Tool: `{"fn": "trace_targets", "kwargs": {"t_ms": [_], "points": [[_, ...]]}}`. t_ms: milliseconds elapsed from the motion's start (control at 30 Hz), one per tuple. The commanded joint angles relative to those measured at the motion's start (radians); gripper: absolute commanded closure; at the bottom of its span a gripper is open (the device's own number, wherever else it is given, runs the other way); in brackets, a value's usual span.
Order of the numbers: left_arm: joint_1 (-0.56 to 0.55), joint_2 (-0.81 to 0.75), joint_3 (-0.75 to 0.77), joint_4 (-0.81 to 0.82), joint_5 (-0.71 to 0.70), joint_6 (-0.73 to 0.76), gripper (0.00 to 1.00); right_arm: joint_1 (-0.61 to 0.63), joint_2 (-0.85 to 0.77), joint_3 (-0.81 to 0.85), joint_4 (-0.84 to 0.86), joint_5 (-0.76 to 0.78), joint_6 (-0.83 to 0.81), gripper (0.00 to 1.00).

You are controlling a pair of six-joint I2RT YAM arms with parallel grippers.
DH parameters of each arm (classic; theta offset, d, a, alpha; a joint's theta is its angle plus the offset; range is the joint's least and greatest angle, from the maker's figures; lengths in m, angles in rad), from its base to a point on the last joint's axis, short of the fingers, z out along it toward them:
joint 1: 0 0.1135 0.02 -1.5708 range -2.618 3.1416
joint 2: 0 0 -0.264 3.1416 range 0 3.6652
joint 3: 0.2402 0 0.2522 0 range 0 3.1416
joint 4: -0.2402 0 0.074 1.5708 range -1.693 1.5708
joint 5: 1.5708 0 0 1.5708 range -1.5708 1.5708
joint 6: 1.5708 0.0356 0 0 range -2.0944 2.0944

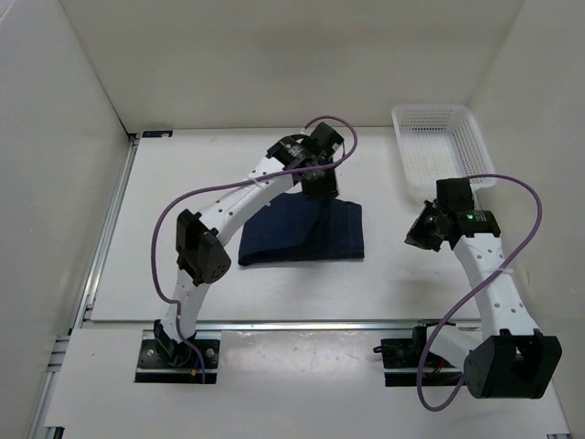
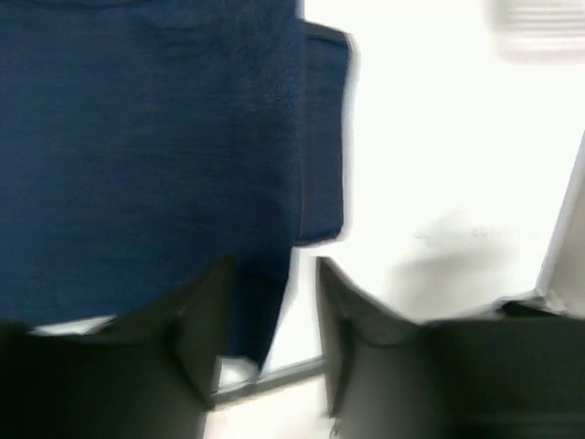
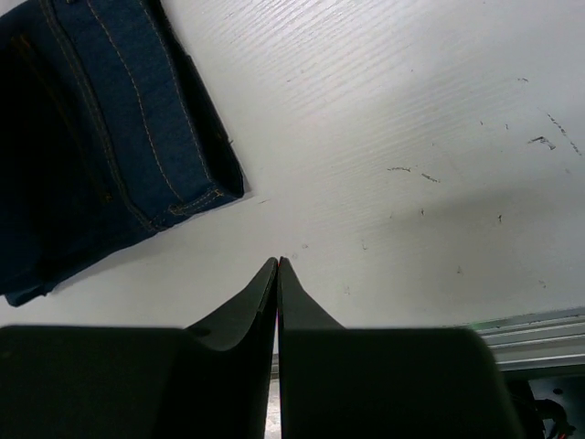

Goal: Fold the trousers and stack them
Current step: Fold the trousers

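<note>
Black fingertips of the right gripper [image 3: 277,265] fill the bottom of its wrist view, pressed flat together with nothing between them. From above, this gripper [image 1: 416,236] hangs over bare table [image 1: 402,288] to the right of the trousers [image 1: 306,233], well clear of them, and just near of the white mesh basket [image 1: 402,151] that stands at the far right.

At the middle of the table the trousers lie folded into a dark blue rectangle. Its right edge is straight and its left part runs out to a point at the near-left corner. In the right wrist view a folded corner [image 3: 82,119] shows tan stitching along its seams.

From its base at the near left, the left arm reaches over to the far edge of the fold, where the left gripper [image 1: 320,190] points down at the cloth. Its own camera is blurred, but the jaws of that gripper [image 2: 272,274] stand apart. The edge of the denim [image 2: 137,137] runs down into the gap, with white table showing beside it, so nothing is pinched.
</note>
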Motion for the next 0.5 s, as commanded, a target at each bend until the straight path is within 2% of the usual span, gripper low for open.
{"fn": "trace_targets", "kwargs": {"t_ms": [0,33,67,100,167,233,267,367,400,467], "points": [[-0.051,0.026,0.074,0.139,0.150,0.032,0.43,-0.002,-0.034,0.031,-0.023,0.033,-0.017,0.96],[-0.051,0.094,0.112,0.123,0.200,0.051,0.32,-0.002,-0.034,0.019,-0.032,0.042,-0.017,0.96],[-0.051,0.128,0.209,0.083,0.228,0.062,0.29,-0.002,-0.046,0.019,-0.032,0.042,-0.017,0.96],[-0.051,0.152,0.245,0.001,0.228,0.062,0.29,-0.002,-0.047,0.010,-0.043,0.042,-0.017,0.96],[-0.023,0.127,0.249,-0.020,0.164,0.079,0.29,-0.002,-0.060,0.010,-0.043,0.042,-0.026,0.96],[0.006,-0.005,0.120,0.013,0.152,0.088,0.30,-0.002,-0.082,-0.011,-0.052,0.033,-0.040,0.96],[0.047,-0.058,0.007,0.027,0.127,0.088,0.31,-0.002,-0.082,-0.011,-0.052,0.033,-0.040,0.96],[0.122,-0.248,-0.157,0.055,0.095,0.088,0.35,-0.002,-0.100,-0.011,-0.052,0.001,-0.060,0.94],[0.176,-0.287,-0.244,0.055,0.095,0.100,0.35,-0.002,-0.100,-0.011,-0.052,0.001,-0.060,0.92],[0.216,-0.389,-0.322,0.055,0.068,0.117,0.37,-0.002,-0.111,-0.011,-0.052,-0.013,-0.069,0.85]]}}
